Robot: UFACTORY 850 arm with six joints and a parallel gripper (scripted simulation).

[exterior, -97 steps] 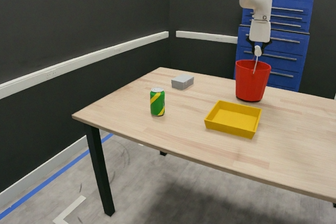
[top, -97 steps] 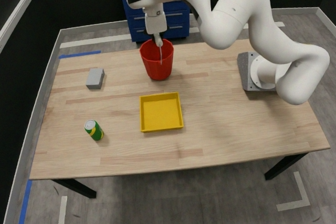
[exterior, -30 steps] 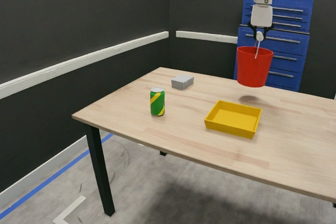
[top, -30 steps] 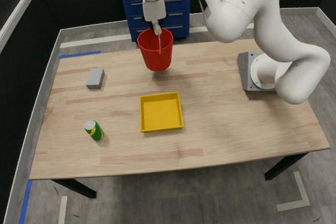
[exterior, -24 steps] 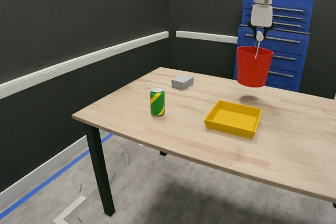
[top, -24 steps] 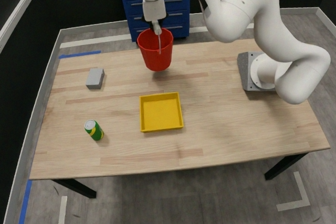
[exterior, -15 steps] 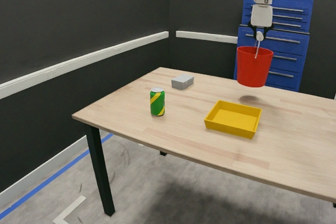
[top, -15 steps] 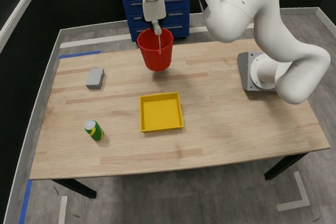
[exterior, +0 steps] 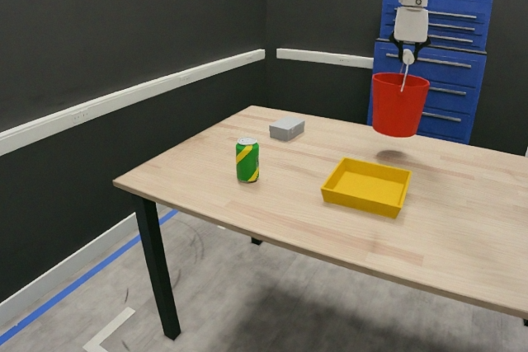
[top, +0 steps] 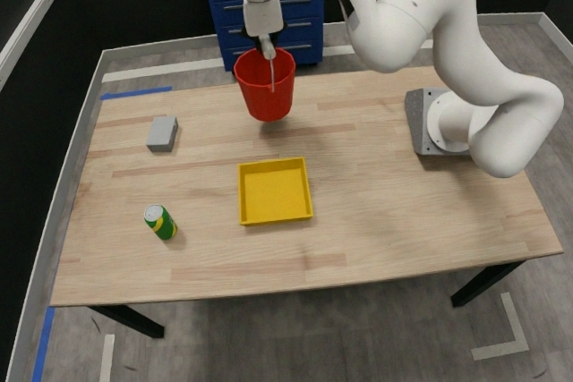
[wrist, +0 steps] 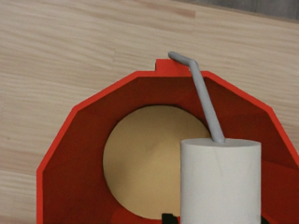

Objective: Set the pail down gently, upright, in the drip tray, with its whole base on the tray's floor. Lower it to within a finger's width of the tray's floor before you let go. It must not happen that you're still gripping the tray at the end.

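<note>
A red pail (top: 266, 86) (exterior: 398, 105) (wrist: 84, 154) hangs upright in the air above the table, behind the tray. My gripper (top: 268, 47) (exterior: 408, 56) is shut on the white grip of the pail's handle (wrist: 220, 182), from which the thin grey wire bail (wrist: 206, 100) runs down to the rim. The yellow square drip tray (top: 250, 216) (exterior: 362, 201) lies empty on the table, nearer the front than the pail. The pail's shadow falls on the bare wood behind the tray. In the wrist view I look down into the pail.
A green and yellow can (top: 159, 222) (exterior: 247, 165) stands left of the tray. A grey block (top: 161, 133) (exterior: 286, 128) lies at the back left. The arm's base (top: 428, 123) sits at the right. A blue drawer cabinet (top: 295, 12) (exterior: 443, 67) stands behind the table.
</note>
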